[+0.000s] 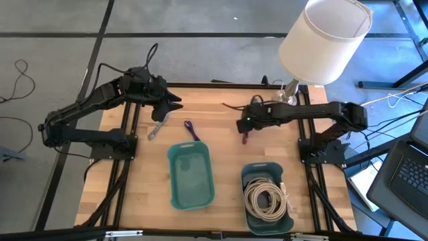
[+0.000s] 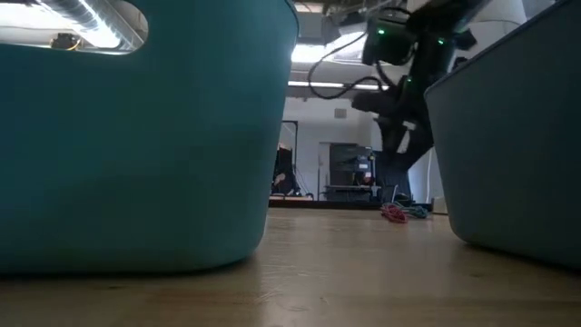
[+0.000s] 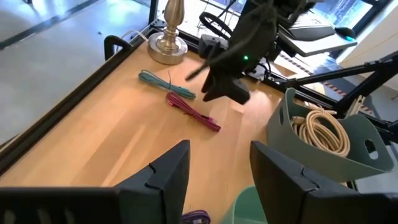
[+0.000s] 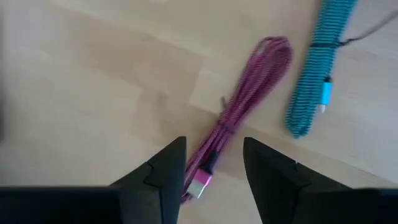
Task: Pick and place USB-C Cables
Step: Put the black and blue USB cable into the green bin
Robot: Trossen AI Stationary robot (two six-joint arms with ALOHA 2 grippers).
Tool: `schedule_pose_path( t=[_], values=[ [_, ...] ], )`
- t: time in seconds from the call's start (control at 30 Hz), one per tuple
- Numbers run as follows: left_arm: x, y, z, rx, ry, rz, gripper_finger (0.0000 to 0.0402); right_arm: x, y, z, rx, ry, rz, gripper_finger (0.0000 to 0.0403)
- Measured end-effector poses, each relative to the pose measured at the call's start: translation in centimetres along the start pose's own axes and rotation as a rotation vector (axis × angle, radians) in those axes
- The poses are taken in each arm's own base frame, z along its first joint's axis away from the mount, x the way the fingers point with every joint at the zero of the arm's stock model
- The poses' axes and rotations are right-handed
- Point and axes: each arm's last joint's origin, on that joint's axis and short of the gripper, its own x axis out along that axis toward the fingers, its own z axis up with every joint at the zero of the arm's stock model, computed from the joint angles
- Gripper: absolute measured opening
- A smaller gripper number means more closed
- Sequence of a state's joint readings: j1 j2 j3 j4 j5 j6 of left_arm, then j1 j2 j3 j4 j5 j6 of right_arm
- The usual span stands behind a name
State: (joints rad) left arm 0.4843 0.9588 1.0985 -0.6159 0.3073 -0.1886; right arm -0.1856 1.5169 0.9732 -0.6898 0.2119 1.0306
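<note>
The right gripper (image 4: pixel 212 163) is hovering over the magenta lead (image 4: pixel 244 118), jaws apart and holding nothing, one finger on each side of the lead's near plug end. The lead is lying flat on the table (image 1: pixel 221 127) as a folded bundle, its long axis running away from the gripper, looped end far. The teal lead (image 4: pixel 317 74) is lying just beside it, roughly parallel, not touching.

The left gripper (image 3: pixel 217 168) is waiting at the far left of the table, jaws apart, empty. The purple lead (image 1: pixel 192 130) is lying just beyond the left tray (image 1: pixel 172 175). Cream coils (image 1: pixel 266 196) are sitting in the right tray (image 1: pixel 246 171). No writing is legible.
</note>
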Motion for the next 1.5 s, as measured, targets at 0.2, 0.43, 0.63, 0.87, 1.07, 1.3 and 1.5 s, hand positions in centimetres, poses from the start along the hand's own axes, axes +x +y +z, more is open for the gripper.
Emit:
schedule_pose_path(
  t=[0.2,0.43,0.63,0.87,1.07,1.3,1.5],
  values=[
    [0.0,0.0,0.0,0.0,0.0,0.0,0.0161,1.3,-2.4,0.3,0.029,-0.054,-0.1,0.0161],
    [0.0,0.0,0.0,0.0,0.001,0.0,0.0161,2.2,-3.9,1.0,0.046,-0.153,-0.182,0.0161],
    [0.0,0.0,0.0,0.001,-0.005,-0.001,0.0161,3.3,-4.9,1.4,0.023,-0.129,-0.142,0.0161],
    [0.0,0.0,0.2,0.005,-0.016,-0.003,0.0161,3.9,-5.6,1.4,0.028,-0.078,-0.1,0.0161],
    [0.0,0.0,0.2,0.005,-0.016,-0.003,0.0161,3.9,-5.6,1.4,0.014,-0.075,-0.098,0.0162],
    [0.0,0.0,0.2,0.005,-0.016,-0.003,0.0161,4.1,-5.8,1.2,0.018,-0.068,-0.104,0.0162],
    [0.0,0.0,0.2,-0.002,-0.015,-0.003,0.0161,4.9,-6.5,0.2,0.04,-0.025,-0.095,0.0162]
  ],
)
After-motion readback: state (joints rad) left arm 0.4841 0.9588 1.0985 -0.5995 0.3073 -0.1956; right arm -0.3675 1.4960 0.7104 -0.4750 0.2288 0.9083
